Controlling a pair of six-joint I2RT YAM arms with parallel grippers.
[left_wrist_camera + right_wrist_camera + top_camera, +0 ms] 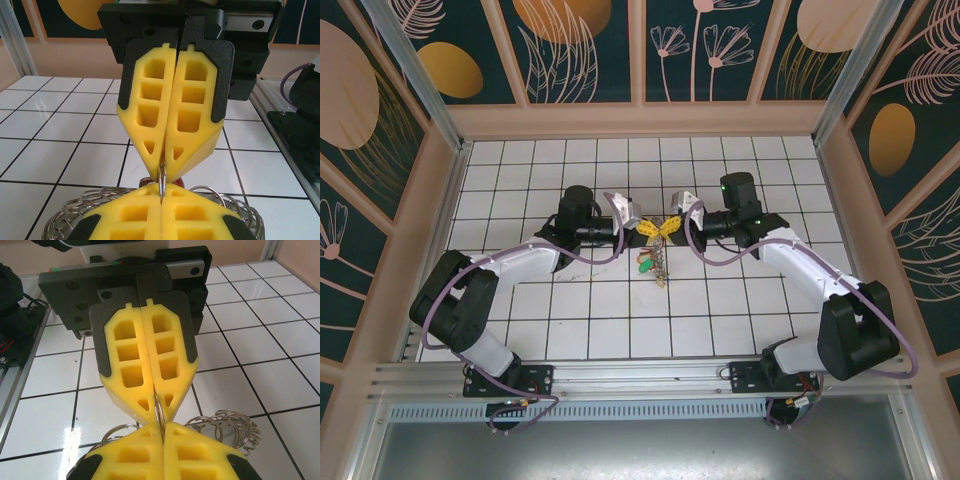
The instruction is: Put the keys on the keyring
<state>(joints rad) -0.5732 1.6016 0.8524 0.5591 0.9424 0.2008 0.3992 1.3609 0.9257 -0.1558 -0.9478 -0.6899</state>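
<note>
Pinching keyring (225, 426) tip-to-tip: left gripper (161, 189), right gripper (163, 427) both clamped tight on it; keys (645, 264) just beside.

Tip to tip.
Left gripper (161, 199) and right gripper (163, 167) both pinch the keyring (246, 216) by its thin loop above the table (60, 150).

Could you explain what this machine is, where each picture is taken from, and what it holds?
Two robot arms are bolted at the near edge of a white tiled table. The overhead picture shows both: the left gripper and the right gripper meet tip to tip. The other two come from wrist cameras; each shows its own yellow fingers at the bottom, the other arm's opposite. Both grippers are shut on one thin loop of the keyring, its silvery coils below. Small keys with coloured heads show just beneath from overhead.
</note>
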